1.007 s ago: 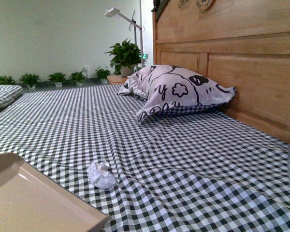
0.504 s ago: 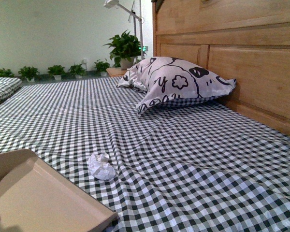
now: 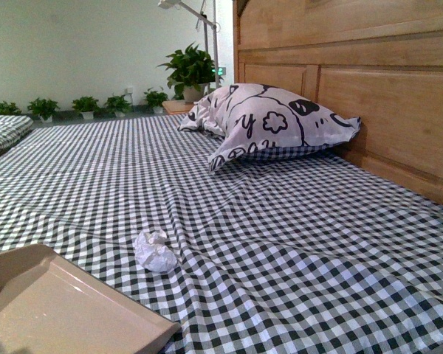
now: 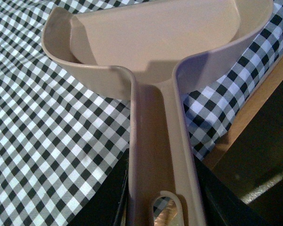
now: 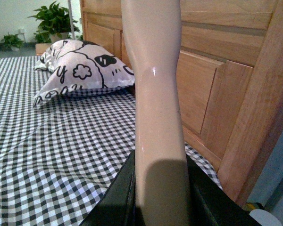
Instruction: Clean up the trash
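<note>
Ahead of the left gripper (image 4: 161,202), which clamped the dustpan (image 4: 155,42), the trash (image 3: 155,251) lay on the bed (image 3: 295,251) just off the pan's lip. The right gripper (image 5: 160,197) clamped a beige shaft (image 5: 155,94); sweeping looked next, needing the lip pressed flat.

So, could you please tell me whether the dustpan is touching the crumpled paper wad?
Apart. The front view shows a strip of checked bedsheet between the dustpan and the crumpled paper wad.

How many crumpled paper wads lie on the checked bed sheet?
1. The crumpled white paper wad lies on the black-and-white checked sheet, beside the beige plastic dustpan; others may hide behind the white black-patterned pillow.
</note>
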Robot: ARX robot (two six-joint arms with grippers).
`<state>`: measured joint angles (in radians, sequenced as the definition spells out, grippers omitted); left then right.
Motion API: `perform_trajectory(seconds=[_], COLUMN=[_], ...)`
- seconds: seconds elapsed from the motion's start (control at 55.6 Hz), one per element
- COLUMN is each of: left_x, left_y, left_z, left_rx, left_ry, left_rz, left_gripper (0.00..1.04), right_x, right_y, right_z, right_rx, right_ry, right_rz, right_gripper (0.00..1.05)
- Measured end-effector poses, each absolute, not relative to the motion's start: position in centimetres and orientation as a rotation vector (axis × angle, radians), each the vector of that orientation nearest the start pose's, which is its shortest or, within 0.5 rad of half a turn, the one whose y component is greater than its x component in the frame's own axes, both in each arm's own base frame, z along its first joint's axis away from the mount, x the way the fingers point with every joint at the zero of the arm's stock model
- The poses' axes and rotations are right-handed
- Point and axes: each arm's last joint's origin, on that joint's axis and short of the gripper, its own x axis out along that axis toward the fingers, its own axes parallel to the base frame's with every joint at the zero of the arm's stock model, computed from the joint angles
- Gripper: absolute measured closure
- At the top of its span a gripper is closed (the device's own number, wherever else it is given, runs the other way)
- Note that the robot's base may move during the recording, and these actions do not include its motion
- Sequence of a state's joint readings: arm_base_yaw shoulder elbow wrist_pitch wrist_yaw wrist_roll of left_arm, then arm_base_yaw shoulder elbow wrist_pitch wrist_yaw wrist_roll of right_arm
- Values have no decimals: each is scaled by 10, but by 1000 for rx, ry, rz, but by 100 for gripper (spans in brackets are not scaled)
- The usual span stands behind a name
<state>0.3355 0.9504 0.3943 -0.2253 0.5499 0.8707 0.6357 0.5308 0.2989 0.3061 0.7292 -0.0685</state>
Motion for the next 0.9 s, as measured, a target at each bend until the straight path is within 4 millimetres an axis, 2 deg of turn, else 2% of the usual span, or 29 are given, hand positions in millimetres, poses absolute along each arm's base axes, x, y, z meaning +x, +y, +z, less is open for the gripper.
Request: perform_trajectory(seconds=[0.432,0.486,0.558,0.612,0.809,0.899], left_x=[167,167,167,167,167,167], left_y=[42,42,42,43,43,43], left_z=[174,174,174,174,174,174], left_rx=[493,493,493,493,493,493], left_ry=[563,563,563,564,563,563], left_rz=[-486,-486,-486,-486,-486,-486], left_gripper=[77,77,77,77,77,77], right_x=[119,122,139,154,212,246], right_y=[64,65,70,75,95,109], right_z=[246,245,251,249,242,235], right_rx=[-22,-26,-55,-51,-43,-76], right_ry=[-54,5,221,273,334,368], right_rz=[-95,-73,19,69,176,219], right_gripper=[83,83,83,84,84,84])
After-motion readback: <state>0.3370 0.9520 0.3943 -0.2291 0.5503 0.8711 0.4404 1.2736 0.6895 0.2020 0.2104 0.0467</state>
